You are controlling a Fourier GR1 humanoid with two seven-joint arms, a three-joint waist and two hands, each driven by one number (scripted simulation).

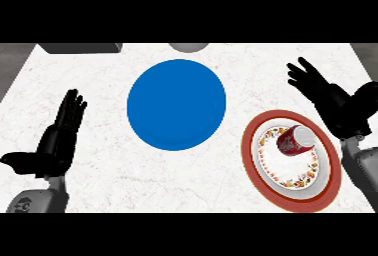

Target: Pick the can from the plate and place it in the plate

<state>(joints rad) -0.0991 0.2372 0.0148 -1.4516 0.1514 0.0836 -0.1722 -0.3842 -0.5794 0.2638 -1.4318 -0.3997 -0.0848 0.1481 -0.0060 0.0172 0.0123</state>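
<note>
Pre-grasp step. Right hand (332,102) open, fingers spread, just beyond red-rimmed plate (260,172) near counter's right edge; can (296,140) lying in it, untouched. Next: lower, wrap can, carry to blue plate (176,104) mid-counter, holding nothing. Left hand (60,131) open, resting near left edge.

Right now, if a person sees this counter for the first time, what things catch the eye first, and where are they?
The large blue plate stands out most, in the middle of the white counter. At the right lies a red-rimmed patterned plate with a red can on it, near its far side. The right hand is open just beyond that plate, and the left hand rests open at the left.
</note>
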